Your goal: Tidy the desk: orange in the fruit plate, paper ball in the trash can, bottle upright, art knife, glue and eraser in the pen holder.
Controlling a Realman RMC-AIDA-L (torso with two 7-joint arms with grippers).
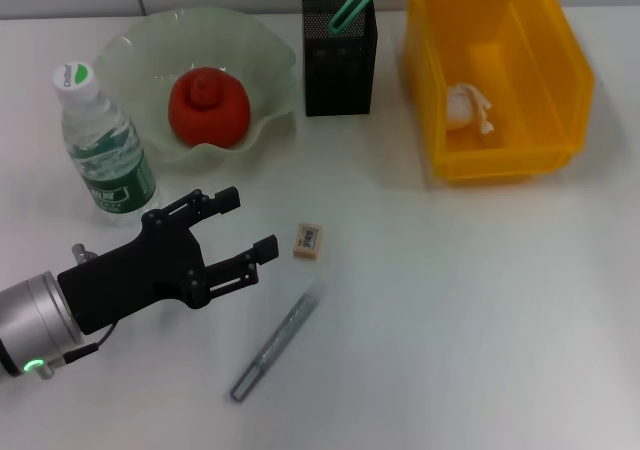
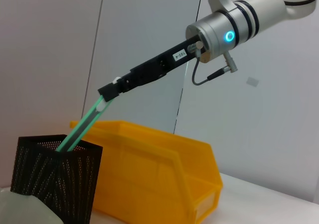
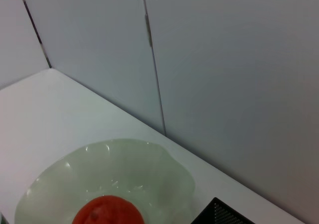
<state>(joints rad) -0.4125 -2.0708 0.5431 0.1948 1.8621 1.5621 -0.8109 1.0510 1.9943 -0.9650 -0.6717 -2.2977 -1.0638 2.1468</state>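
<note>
Overhead, right gripper (image 2: 105, 95) clamped on the green art knife (image 1: 348, 10), its lower end inside the black mesh pen holder (image 1: 340, 65), left gripper (image 1: 245, 227) spread open and empty well in front of the pen holder, eraser (image 1: 308, 241) just beside it on the tabletop (image 1: 480, 300)
</note>
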